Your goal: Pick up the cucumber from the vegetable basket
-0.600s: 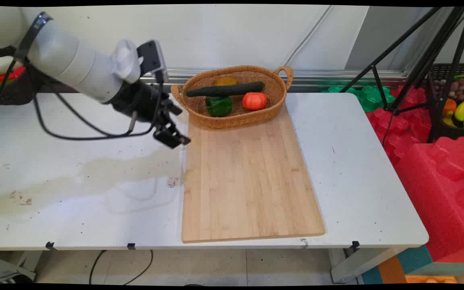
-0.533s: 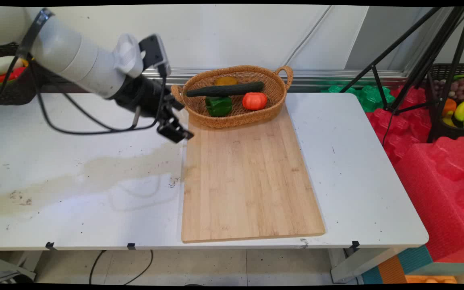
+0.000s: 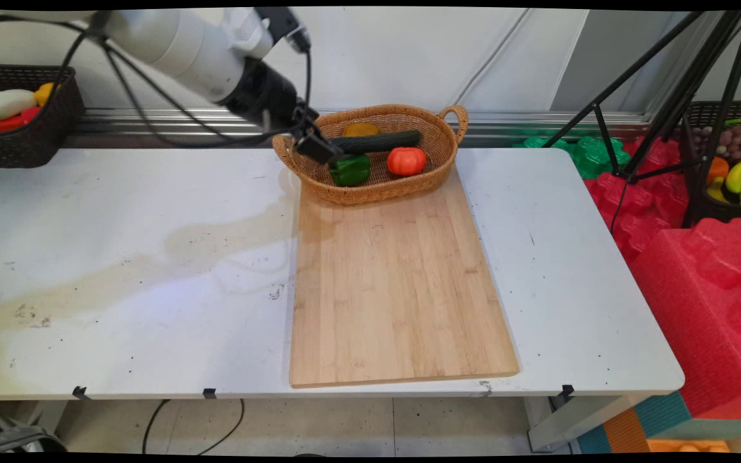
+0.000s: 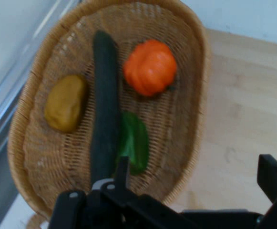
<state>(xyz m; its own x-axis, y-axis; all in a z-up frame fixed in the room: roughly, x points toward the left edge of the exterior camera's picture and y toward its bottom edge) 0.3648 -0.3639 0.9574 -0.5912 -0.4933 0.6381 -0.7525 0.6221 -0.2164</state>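
The tool [image 3: 318, 146], jaws spread apart and holding nothing, hangs over the left end of a wicker basket [image 3: 438, 138]. Directly beneath and ahead of its fingers [image 4: 121, 174] lie a dark green cucumber [image 4: 105, 105], resting lengthwise, and a green bell pepper [image 4: 134, 140] touching the cucumber's side. Farther ahead sits an orange-red tomato [image 4: 150, 67]; a yellow-brown potato [image 4: 66, 101] lies beyond the cucumber. The basket rests on the far end of a wooden cutting board [image 3: 396, 289] on the white surface [image 3: 119, 257].
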